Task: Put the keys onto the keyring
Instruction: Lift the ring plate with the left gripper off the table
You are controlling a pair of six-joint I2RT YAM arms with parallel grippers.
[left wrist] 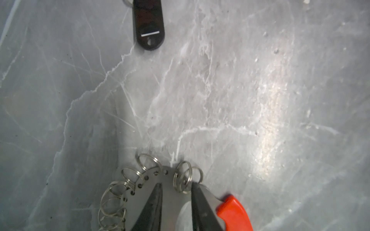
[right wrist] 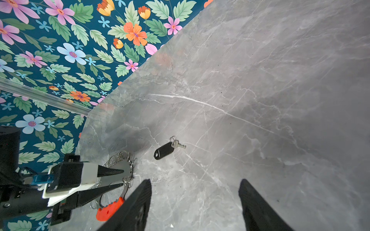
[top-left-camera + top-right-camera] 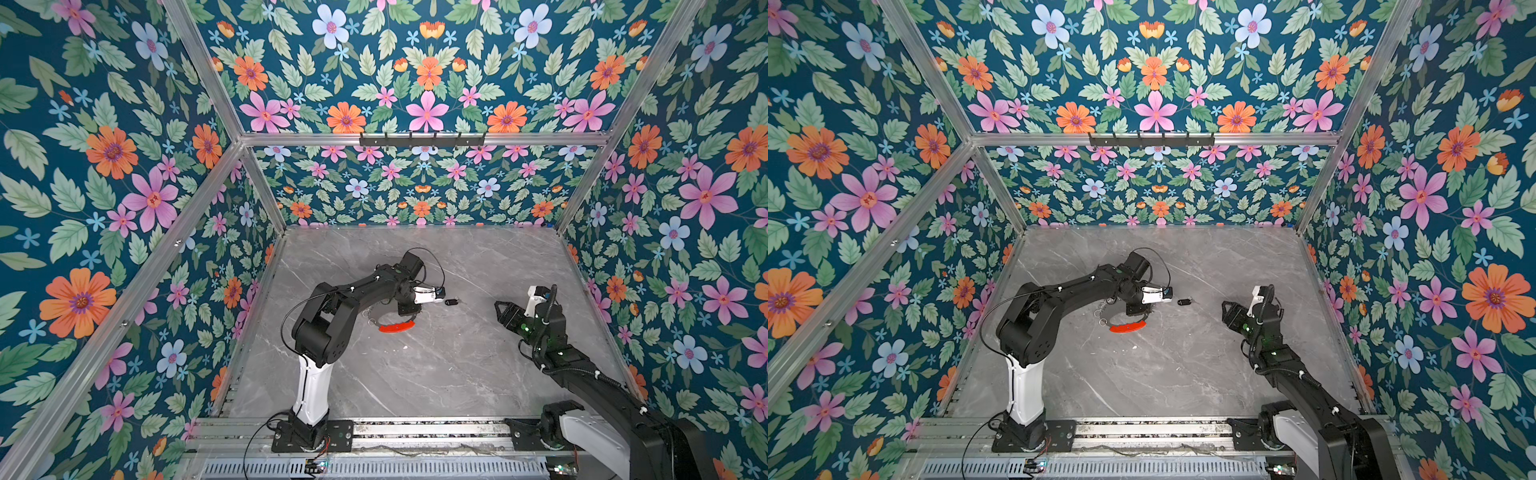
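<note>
Left end effector (image 1: 176, 185): low over the keyring (image 1: 140, 192), with both black fingers (image 1: 154, 208) lying across its flat metal plate. There is a narrow gap between them where the plate shows through. I cannot tell if it is clenched on the keyring or only rests on it.
Right end effector (image 2: 195, 200): released, fingers wide apart and empty. It hovers above the worktop (image 3: 457, 374), well apart from the keyring, on the far side of the key from it.
Keyring: lies on the worktop. It is a curved metal plate with a row of small holes along the edge, and most of it is under the left arm in both top views.
Rings (image 1: 112, 198): many small silver rings hang from the holes of the keyring, spread out along its outer edge.
Red grip (image 3: 397, 327): the red end of the keyring, lying on the worktop, just beside one finger of the left end effector.
Key (image 2: 179, 145): small and silver, joined by a little ring to a black tag (image 2: 163, 151) with a pale line on it. The bundle lies flat on the worktop, near the keyring but not touching it, between the keyring and the right end effector.
Key and keyring: apart; the key is on none of the rings.
</note>
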